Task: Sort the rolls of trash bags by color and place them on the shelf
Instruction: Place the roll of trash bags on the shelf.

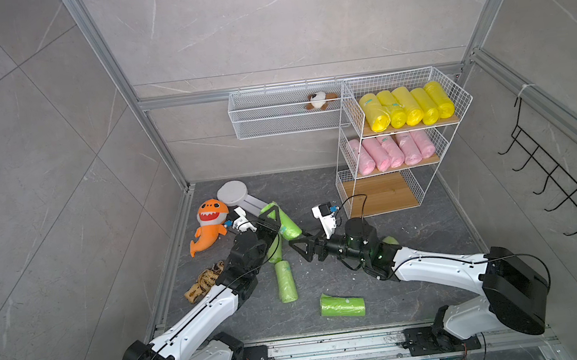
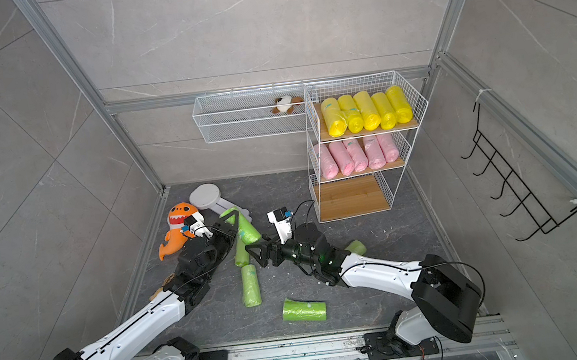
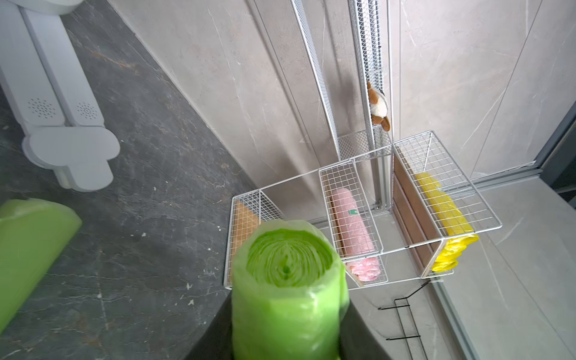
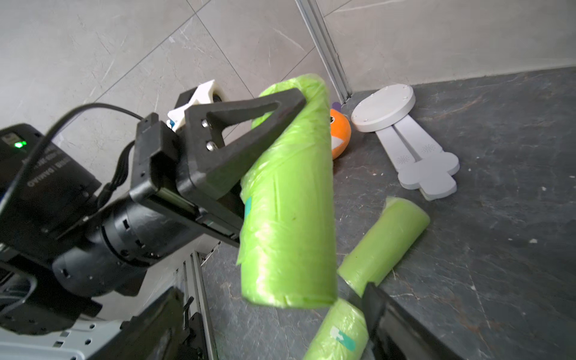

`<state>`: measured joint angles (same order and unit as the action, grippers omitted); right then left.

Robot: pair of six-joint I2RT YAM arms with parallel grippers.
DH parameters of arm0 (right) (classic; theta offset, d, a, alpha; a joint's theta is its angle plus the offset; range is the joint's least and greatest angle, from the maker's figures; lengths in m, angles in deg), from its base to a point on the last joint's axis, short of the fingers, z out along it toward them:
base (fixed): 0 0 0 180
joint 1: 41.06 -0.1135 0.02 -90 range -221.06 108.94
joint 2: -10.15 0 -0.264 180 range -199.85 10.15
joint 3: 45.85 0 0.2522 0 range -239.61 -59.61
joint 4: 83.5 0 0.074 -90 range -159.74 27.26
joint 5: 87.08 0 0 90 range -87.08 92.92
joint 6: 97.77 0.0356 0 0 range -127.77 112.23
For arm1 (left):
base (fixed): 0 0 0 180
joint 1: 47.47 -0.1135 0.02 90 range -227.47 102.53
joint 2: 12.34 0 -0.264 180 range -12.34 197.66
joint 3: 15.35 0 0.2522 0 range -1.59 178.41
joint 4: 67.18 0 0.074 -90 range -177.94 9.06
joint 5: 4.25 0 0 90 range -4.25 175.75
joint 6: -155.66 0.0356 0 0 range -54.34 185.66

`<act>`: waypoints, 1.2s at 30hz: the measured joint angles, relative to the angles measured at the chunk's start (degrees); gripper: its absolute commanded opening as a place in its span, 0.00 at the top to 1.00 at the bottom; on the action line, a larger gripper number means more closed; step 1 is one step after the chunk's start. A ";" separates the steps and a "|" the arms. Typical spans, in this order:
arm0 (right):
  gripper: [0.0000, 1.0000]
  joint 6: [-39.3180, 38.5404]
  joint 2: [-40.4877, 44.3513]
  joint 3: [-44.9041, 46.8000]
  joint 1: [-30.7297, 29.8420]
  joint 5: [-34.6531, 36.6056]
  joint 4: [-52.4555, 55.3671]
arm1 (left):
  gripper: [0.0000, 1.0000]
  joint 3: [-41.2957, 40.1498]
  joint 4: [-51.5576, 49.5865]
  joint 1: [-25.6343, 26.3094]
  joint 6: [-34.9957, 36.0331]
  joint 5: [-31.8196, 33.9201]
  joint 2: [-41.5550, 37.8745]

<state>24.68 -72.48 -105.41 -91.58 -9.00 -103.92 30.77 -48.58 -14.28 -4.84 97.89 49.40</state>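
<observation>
My left gripper (image 1: pixel 278 215) is shut on a light green roll of trash bags (image 1: pixel 288 225), which hangs tilted above the floor; in the left wrist view this roll (image 3: pixel 286 290) fills the space between the jaws. My right gripper (image 1: pixel 299 251) stands open just beside the roll's lower end, with nothing in it. Several more green rolls lie on the floor (image 1: pixel 286 281) (image 1: pixel 342 305) (image 1: pixel 276 250), one half hidden behind the right arm (image 1: pixel 390 240). The shelf (image 1: pixel 439 156) carries several yellow rolls (image 1: pixel 406 106) on top and several pink rolls (image 1: pixel 392 150) in the middle. Its bottom board (image 1: pixel 381 192) is bare.
An orange shark plush (image 1: pixel 209 227), a grey-white flat stand (image 1: pixel 241 197) and a brown crumpled toy (image 1: pixel 204 281) lie at the left of the floor. A long white wire basket (image 1: pixel 273 123) with a small plush (image 1: pixel 320 100) hangs on the back wall. A black hook rack (image 1: pixel 556 176) hangs at right.
</observation>
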 measured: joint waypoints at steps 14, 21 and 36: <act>0.56 2.01 -3.17 0.00 -0.42 5.38 -6.23 | 0.66 -2.08 8.26 2.91 -7.76 1.92 2.69; 0.67 2.01 -3.19 0.09 -0.48 6.64 -6.32 | 0.44 -2.69 10.14 3.02 -9.09 2.64 3.37; 0.71 1.40 5.20 4.52 11.54 -2.58 10.71 | 0.12 -2.82 3.45 1.22 2.93 4.55 3.34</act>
<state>26.08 -67.28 -100.89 -80.04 -11.58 -93.21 27.95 -45.12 -13.05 -1.91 102.44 52.74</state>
